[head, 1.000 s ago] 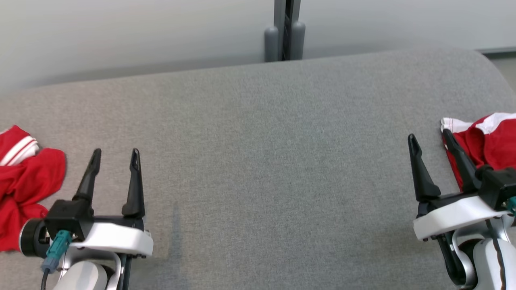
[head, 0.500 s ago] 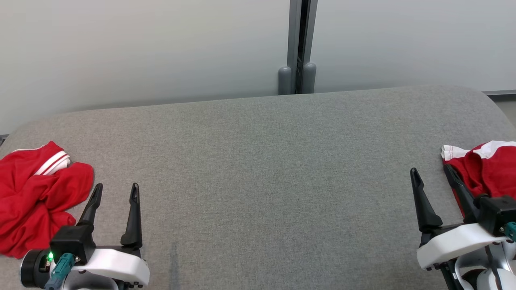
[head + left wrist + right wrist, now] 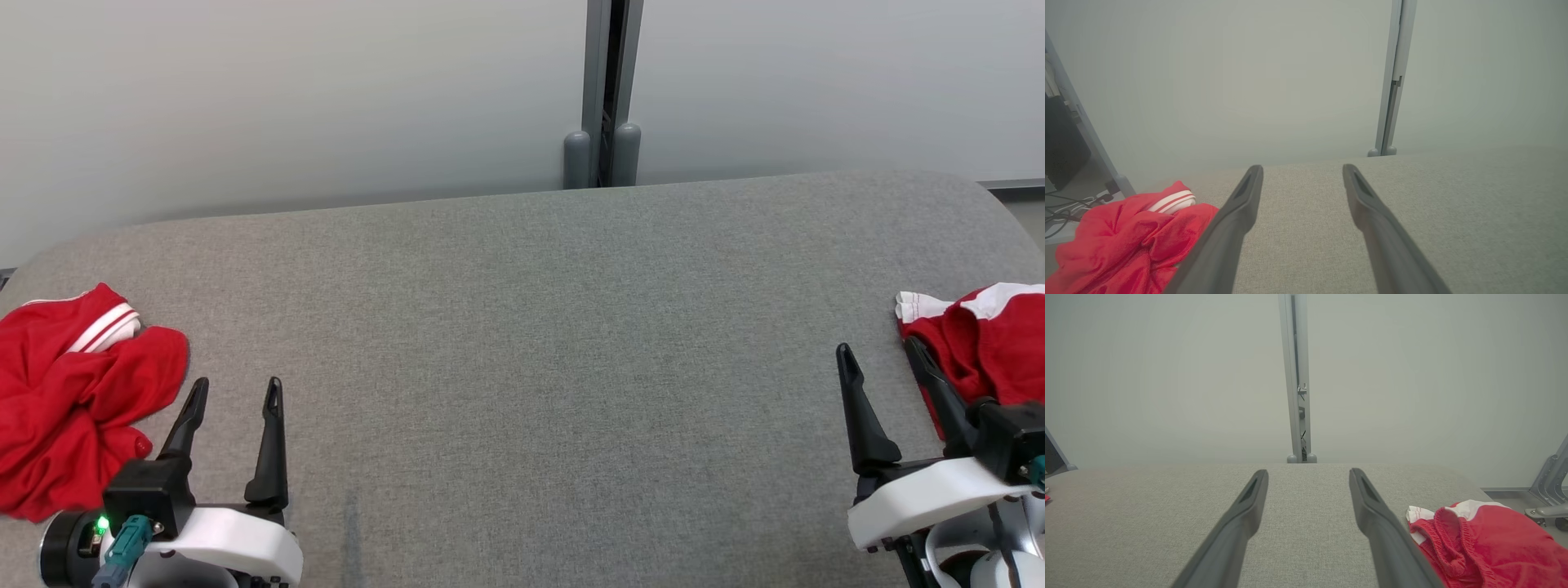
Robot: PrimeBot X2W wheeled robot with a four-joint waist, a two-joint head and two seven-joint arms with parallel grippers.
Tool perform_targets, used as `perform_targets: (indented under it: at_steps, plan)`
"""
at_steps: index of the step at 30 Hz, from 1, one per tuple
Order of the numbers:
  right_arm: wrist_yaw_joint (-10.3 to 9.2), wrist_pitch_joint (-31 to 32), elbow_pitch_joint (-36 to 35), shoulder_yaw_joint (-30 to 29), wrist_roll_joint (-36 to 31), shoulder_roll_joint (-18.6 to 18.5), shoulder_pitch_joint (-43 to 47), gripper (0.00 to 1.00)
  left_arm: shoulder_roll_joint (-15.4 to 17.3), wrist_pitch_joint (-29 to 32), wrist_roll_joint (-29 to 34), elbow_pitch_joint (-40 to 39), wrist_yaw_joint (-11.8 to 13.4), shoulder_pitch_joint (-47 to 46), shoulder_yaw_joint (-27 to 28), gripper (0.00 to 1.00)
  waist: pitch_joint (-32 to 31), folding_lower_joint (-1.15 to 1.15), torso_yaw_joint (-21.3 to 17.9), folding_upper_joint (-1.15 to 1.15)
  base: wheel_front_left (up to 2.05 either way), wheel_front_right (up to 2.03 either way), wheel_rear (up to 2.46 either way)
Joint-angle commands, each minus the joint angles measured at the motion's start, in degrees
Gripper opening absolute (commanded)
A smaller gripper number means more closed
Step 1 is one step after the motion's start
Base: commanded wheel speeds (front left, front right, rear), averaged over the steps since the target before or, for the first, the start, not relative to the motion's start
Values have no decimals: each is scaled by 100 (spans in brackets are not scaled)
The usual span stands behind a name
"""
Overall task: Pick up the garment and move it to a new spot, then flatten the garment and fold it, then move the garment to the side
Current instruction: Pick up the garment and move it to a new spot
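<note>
Left gripper (image 3: 237,384) and right gripper (image 3: 878,347) stayed wide open and empty, they only shifted a little and the camera tipped up, so the red garment (image 3: 73,400) beside the left one still lay unpicked

Bright, flat, diffuse light all round; cannot tell where it comes from. Head view is sharp: the weave of the grey padded surface (image 3: 522,327) reads clean, shadows are faint and soft-edged. Red garment (image 3: 73,392) is heavily saturated, folds still readable. Both wrist views are milky and low in contrast, the wall (image 3: 1249,81) like fog. Left gripper (image 3: 1302,167) and right gripper (image 3: 1308,471) go blurry toward the bottom edge. Grey post (image 3: 1392,81) leans in the left wrist view: wide-angle distortion.
</note>
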Motion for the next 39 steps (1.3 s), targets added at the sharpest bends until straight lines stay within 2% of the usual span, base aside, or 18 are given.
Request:
perform_targets:
  at_steps: [1, 16, 22, 27, 39]
  plan:
    - [-1, -3, -44, -22, -16, 3, 64, 100, 29, 5, 5, -17, 30, -25, 3, 100, 8, 0, 6, 0, 0, 0, 0]
    - [-1, -42, -26, -39, -14, 23, -11, 100, 16, -13, 27, -31, 64, -131, -26, 100, 102, 0, 53, 0, 0, 0, 0]
    - [-1, -31, -83, -57, -47, 24, -13, 100, -28, -65, 9, 1, 48, -249, 8, 100, 153, 0, 269, 0, 0, 0, 0]
    - [-1, 7, -168, 15, -70, 15, -109, 100, -56, -150, -33, 9, 66, -296, 107, 100, 224, 0, 669, 0, 0, 0, 0]
    - [-1, 110, -247, 261, -16, -71, -244, 100, -168, -294, -65, 41, 46, -222, 341, 100, 321, 0, 1978, 0, 0, 0, 0]
